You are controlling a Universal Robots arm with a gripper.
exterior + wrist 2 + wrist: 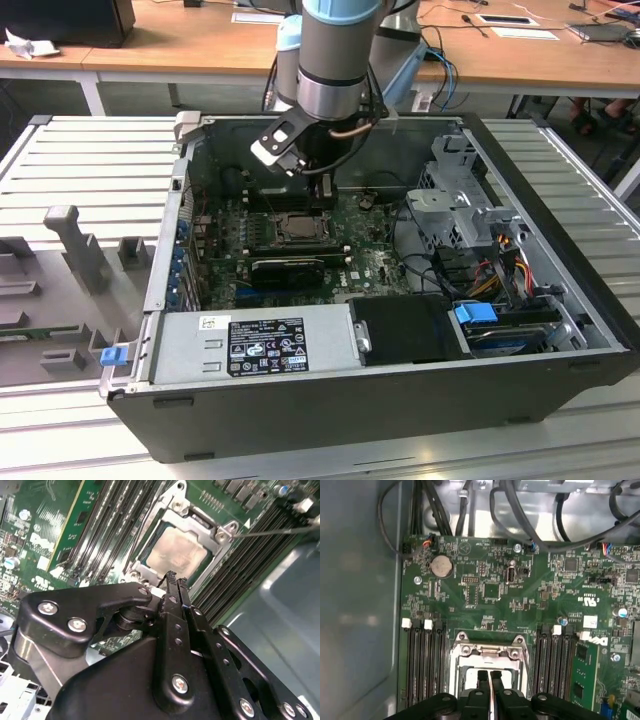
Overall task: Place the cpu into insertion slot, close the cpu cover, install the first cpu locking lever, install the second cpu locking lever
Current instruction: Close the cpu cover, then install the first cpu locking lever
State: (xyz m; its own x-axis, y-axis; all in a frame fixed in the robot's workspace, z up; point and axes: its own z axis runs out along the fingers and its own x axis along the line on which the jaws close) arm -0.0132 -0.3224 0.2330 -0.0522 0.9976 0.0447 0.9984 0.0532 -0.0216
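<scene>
Tool [176, 579]: fingers pressed together, holding nothing, tips just above the socket's edge | cpu [177, 555]: seated in insertion slot [290, 226] | cpu cover [202, 524]: appears lowered around it | locking lever [270, 530]: thin rod jutting free, seemingly unlatched

Exterior view: computer case [330, 410] on slatted table [90, 160]; desk [180, 40] behind, at 12 o'clock. Motherboard [370, 260] inside case, insertion slot [288, 228] on it. From insertion slot: power supply [250, 345] at 6 o'clock, drive cage [455, 195] at 3 o'clock, gripper [325, 188] just above, at 1 o'clock. Second wrist view: cpu [177, 555] in insertion slot, cpu cover [220, 532] framing it, memory slots [115, 520] either side.
</scene>
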